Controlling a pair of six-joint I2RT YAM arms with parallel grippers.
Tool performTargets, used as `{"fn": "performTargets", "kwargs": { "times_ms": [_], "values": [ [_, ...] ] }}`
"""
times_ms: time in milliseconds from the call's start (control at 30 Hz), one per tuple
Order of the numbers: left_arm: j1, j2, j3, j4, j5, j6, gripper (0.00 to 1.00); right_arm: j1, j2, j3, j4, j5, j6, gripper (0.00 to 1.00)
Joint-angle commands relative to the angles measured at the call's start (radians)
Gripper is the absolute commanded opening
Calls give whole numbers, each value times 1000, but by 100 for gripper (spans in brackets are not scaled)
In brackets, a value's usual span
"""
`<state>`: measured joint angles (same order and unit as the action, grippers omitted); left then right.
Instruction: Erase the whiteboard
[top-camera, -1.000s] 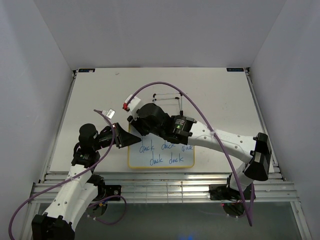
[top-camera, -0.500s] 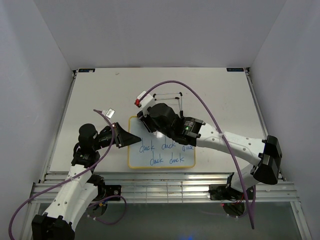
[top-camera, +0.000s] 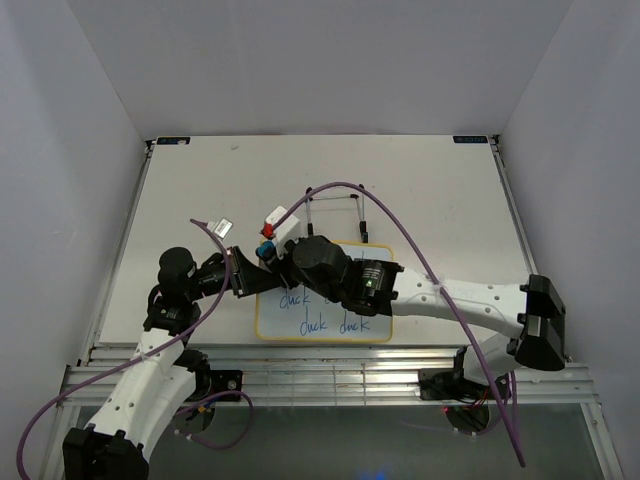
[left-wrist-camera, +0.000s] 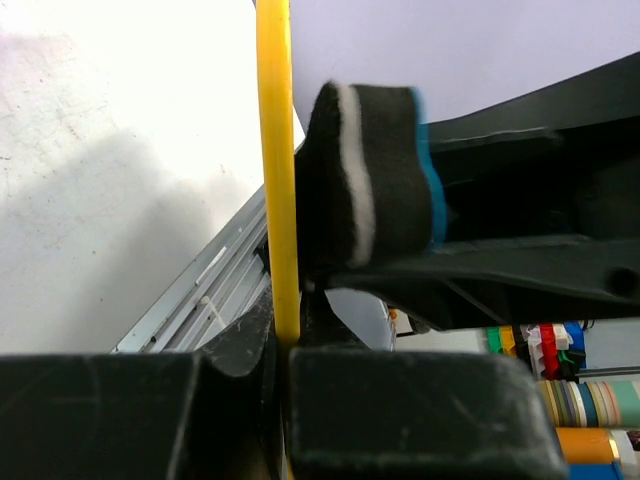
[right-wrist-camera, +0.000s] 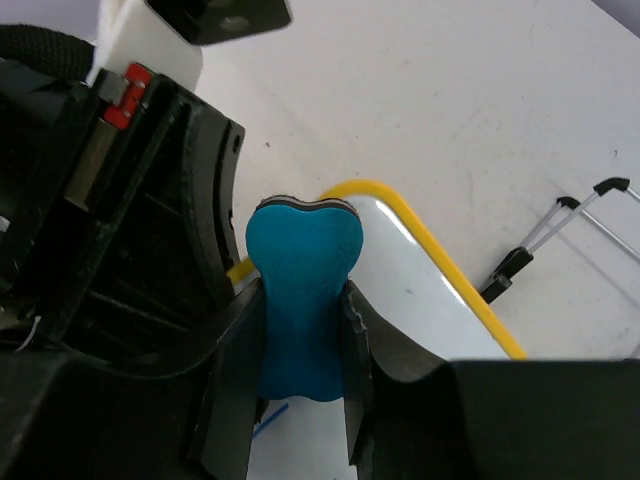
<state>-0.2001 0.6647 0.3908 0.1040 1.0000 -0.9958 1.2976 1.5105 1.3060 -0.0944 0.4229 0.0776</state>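
Erasing is in hand: right gripper (right-wrist-camera: 300, 335), jaws clamped on the blue eraser (right-wrist-camera: 303, 265), sits at the upper-left corner of the whiteboard (top-camera: 372, 326), low centre of the top view. Left gripper (left-wrist-camera: 280, 350) pinches its yellow frame (left-wrist-camera: 275, 150), jaws closed on it. Next move, I judge, calls for pressed sweeps across the remaining blue writing (top-camera: 335, 322). No container shows

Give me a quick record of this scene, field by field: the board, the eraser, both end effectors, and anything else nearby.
board: small white whiteboard with yellow frame, bearing blue "duck" words
eraser: blue bone-shaped eraser, at the board's far-left corner
left end effector: shut on the board's yellow frame
right end effector: shut on the eraser
other: thin black wire stand, just beyond the board
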Motion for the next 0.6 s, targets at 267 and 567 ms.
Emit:
{"fn": "performTargets", "kwargs": {
  "times_ms": [267, 567],
  "values": [
    [-9, -47, 82, 227, 65, -49, 0, -168, -202, -414, -123, 94, 171, 8],
    [-10, -43, 83, 244, 91, -64, 0, -324, -343, -473, -130, -47, 160, 8]
  ]
}}
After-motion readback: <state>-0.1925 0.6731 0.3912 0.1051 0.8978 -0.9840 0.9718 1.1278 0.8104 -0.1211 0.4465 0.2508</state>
